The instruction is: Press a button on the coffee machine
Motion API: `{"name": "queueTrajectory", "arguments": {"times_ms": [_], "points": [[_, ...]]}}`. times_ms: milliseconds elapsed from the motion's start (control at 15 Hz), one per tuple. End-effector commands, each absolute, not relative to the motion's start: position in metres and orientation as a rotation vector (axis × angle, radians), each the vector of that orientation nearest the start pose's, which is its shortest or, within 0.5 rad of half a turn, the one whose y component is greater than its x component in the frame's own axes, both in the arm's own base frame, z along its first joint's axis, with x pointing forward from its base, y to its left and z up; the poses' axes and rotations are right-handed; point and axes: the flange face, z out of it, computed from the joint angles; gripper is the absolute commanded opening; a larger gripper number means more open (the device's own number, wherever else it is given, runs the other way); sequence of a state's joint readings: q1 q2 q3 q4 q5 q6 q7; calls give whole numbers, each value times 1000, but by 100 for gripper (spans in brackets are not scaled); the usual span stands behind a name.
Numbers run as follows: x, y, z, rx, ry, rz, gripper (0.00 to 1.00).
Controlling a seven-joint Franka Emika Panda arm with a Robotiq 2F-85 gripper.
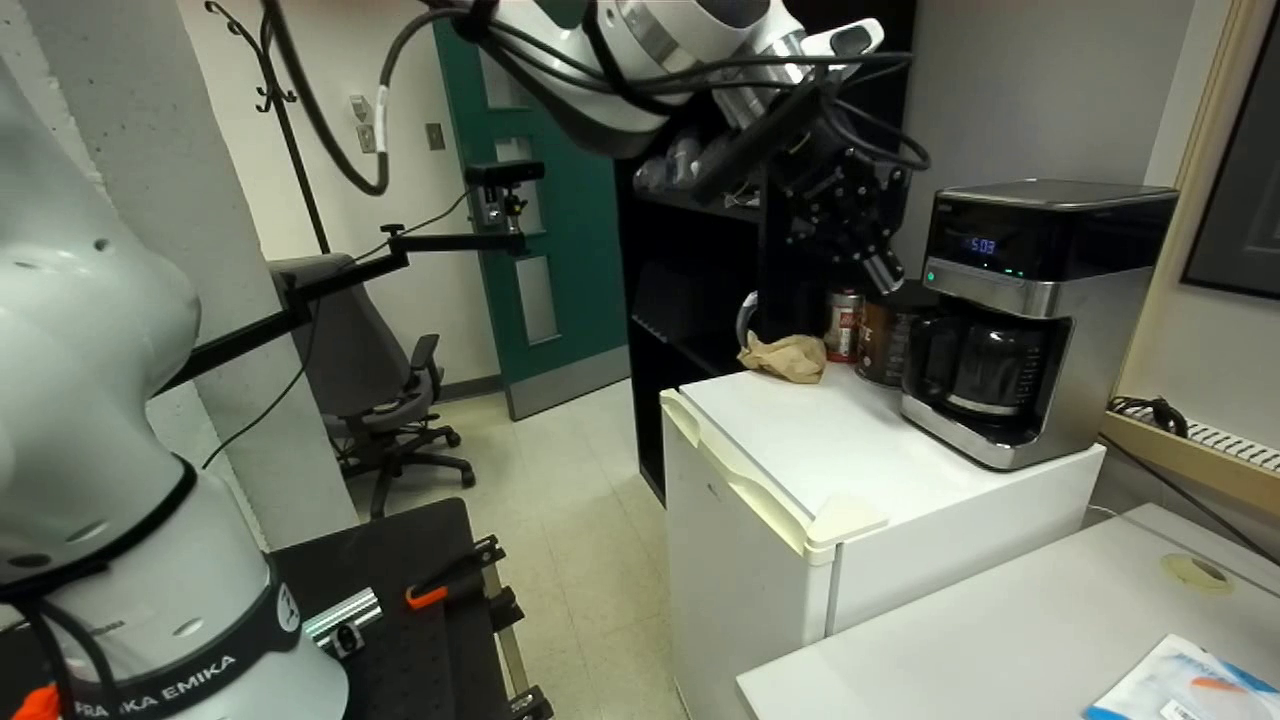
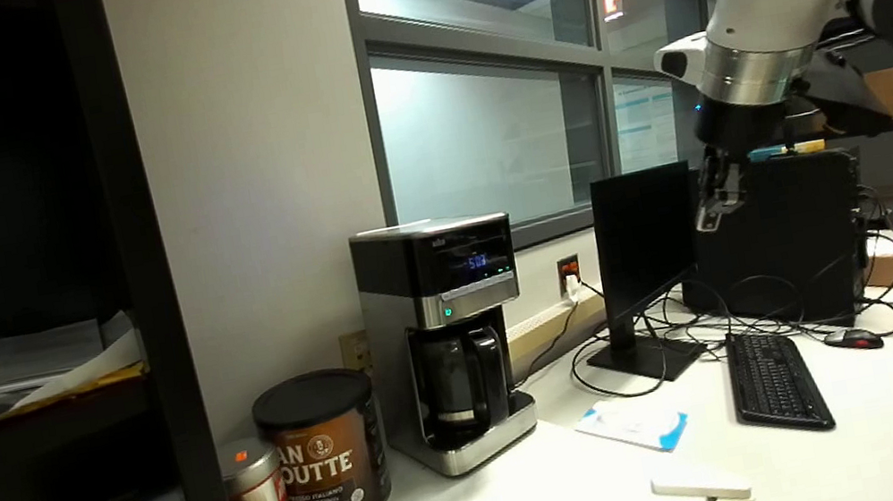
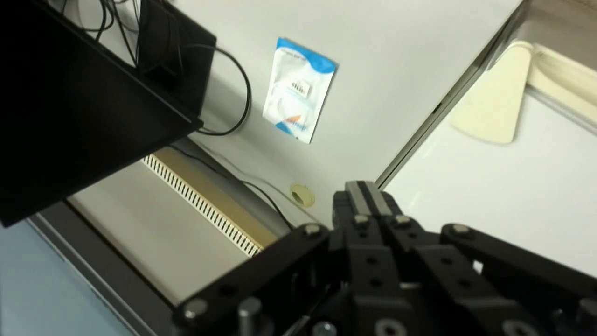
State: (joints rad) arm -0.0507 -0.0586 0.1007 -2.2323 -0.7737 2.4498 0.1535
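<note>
The coffee machine [image 1: 1085, 330] is a boxy black and silver drip maker on the white mini fridge [image 1: 740, 550]. It also shows in an exterior view [image 2: 430, 312], with a blue 5:03 display. A row of buttons [image 2: 480, 286] runs along its silver band, with a green-lit button [image 2: 448, 312] at the band's left end. The dark glass carafe [image 1: 995, 370] sits in its lower part. My gripper [image 1: 885, 272] is in the air, apart from the machine, also seen in an exterior view [image 2: 710, 215]. In the wrist view the fingertips [image 3: 367, 186] are together and empty; the machine is out of view.
A brown coffee can [image 2: 328, 461], a small tin [image 2: 257, 500] and a crumpled paper bag [image 1: 785, 357] stand beside the machine. A desk [image 1: 1000, 620] adjoins the fridge, with a monitor [image 2: 650, 244], keyboard [image 2: 777, 381] and white-blue packet [image 3: 301, 88]. A black shelf [image 1: 690, 290] stands behind.
</note>
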Motion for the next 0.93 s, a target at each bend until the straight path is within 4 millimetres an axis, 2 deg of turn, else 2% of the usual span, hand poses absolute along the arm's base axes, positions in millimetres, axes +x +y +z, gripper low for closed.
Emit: {"name": "queueTrajectory", "arguments": {"times_ms": [0, 400, 867], "points": [[595, 24, 422, 2433, 630, 518, 0], [660, 26, 405, 2399, 655, 653, 0], [707, 48, 374, 2409, 641, 756, 0]]}}
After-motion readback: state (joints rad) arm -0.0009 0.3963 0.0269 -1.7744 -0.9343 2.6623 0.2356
